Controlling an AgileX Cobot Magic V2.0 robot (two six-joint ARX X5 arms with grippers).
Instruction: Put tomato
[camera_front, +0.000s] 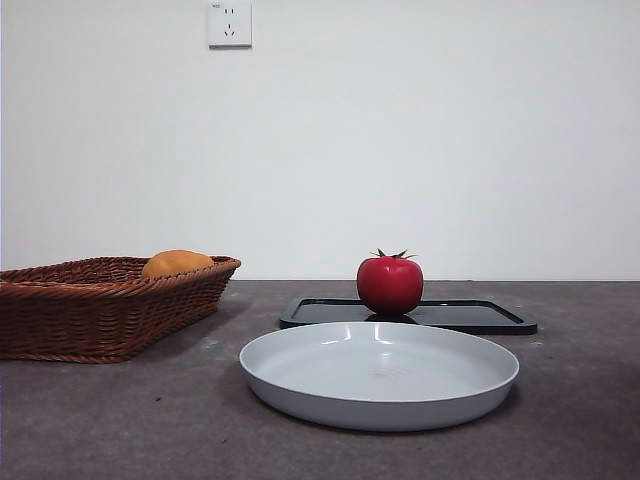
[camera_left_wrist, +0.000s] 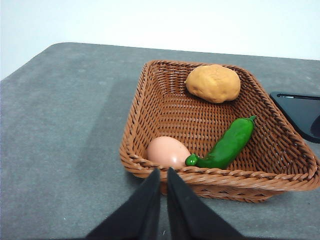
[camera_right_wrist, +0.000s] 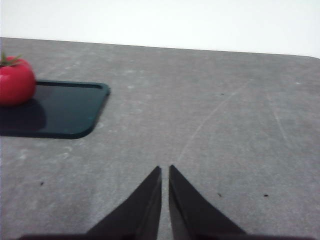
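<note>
We see the tomato (camera_front: 390, 285) upright on the black tray (camera_front: 470, 316).
Our right gripper (camera_right_wrist: 165, 172), jaws together, hovers well apart from it.

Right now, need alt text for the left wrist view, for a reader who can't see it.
A brown wicker basket on a grey table holds a tan potato-like item, a green pepper and a pale egg. The left gripper, jaws nearly together, hovers just short of the basket's near rim; a black tray corner shows beyond.
</note>
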